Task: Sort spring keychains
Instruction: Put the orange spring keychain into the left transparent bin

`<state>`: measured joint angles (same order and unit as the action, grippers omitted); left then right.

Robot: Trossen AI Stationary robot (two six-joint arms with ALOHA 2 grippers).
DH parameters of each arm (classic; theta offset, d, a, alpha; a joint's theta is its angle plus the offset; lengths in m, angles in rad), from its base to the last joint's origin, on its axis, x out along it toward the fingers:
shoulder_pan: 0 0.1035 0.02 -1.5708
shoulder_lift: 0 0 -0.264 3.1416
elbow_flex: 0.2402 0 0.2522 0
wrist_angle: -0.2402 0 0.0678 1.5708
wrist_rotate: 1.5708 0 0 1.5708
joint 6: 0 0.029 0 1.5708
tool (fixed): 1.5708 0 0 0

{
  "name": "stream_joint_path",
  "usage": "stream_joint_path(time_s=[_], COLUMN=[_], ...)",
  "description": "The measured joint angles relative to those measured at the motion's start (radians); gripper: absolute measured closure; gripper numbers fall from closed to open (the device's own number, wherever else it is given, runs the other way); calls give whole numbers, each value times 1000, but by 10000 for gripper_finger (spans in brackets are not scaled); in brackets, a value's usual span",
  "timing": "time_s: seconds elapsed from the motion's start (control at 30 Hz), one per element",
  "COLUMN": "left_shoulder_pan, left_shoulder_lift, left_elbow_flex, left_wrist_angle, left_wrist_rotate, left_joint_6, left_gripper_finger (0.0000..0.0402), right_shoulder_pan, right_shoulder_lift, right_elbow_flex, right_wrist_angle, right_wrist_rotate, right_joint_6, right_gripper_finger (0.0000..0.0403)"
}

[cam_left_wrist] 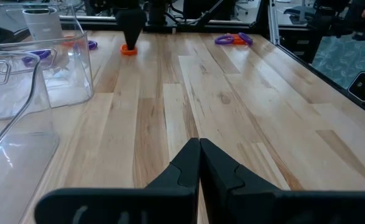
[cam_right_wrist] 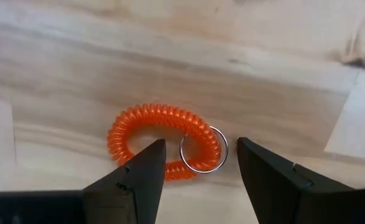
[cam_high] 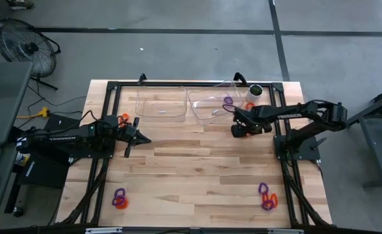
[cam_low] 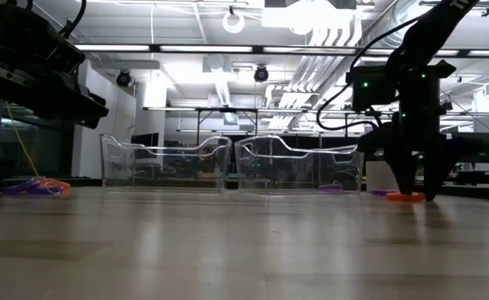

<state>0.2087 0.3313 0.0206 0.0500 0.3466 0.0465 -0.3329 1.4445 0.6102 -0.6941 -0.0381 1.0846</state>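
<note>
Two clear bins (cam_high: 161,104) (cam_high: 211,103), white cup (cam_high: 256,91), floor fan (cam_high: 27,47).

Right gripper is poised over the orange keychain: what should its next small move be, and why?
Probably lower slightly and close. The right gripper is open, its fingers straddling one side of the orange keychain with its metal ring, which lies flat on the table, not yet gripped.

Orange and purple spring keychains (cam_high: 267,197) lie in scattered clusters; one orange coil (cam_right_wrist: 160,142) lies flat with its metal ring.
</note>
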Motion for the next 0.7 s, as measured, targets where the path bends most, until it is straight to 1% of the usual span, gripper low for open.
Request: stream_joint_path(time_s=[0.1,0.2,0.53,0.7], left_shoulder_pan=[0,0,0,0], left_shoulder_lift=[0,0,0,0], left_elbow_flex=[0,0,0,0], left_wrist_angle=[0,0,0,0], left_wrist_rotate=[0,0,0,0], left_joint_6=[0,0,0,0], left_gripper_finger=[400,400,400,400], right_shoulder_pan=[7,7,6,7], right_shoulder_lift=[0,1,19,19], right_elbow_flex=[0,-1,1,1], right_wrist_angle=[-4,-6,-10,-17], right_wrist_rotate=[-3,-2,-8,-4], right_joint_6=[4,-4,-28,-50], right_gripper_finger=[209,219,293,319])
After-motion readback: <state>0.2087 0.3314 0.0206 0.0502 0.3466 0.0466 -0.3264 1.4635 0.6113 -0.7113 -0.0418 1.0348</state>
